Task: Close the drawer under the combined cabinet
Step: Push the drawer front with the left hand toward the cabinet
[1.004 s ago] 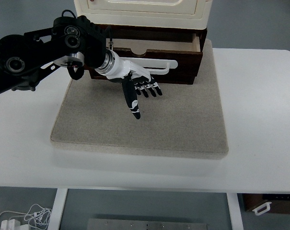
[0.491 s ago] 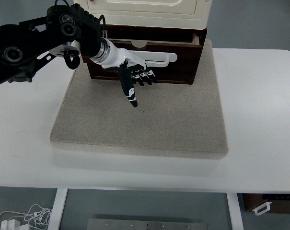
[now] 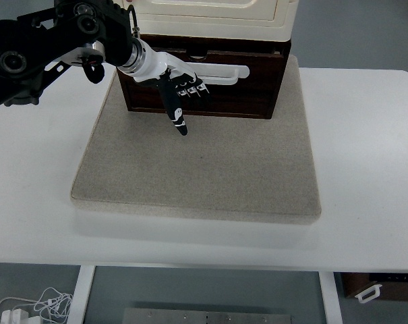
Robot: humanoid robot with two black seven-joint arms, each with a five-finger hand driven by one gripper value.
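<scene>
One drawer (image 3: 210, 84) is the whole of the task, and it looks nearly shut: its dark brown front still stands out a little from the dark base beneath the cream cabinet (image 3: 210, 13), and a narrow dark gap shows above it from the top view. How much travel is left cannot be told from this steep angle. What seems to remain is a last press to seat it and then drawing the hand clear.

The left hand (image 3: 180, 91) reaches in from the table's far left corner and lies against the drawer front, just below the white bar handle (image 3: 220, 71). Its fingers (image 3: 190, 89) are curled at the knuckles and pressed together against the wood, holding nothing, while one longer digit points down and toward the near edge over the grey mat (image 3: 197, 169). The right hand is not in view.

The cabinet and its drawer stand at the far edge of the mat, which lies in the middle of the white table (image 3: 365, 148). As for contents, nothing can be seen: the drawer's inside is hidden now, and the cream cabinet above is closed, so what either holds cannot be told. The mat itself carries only the cabinet unit along its far edge.
</scene>
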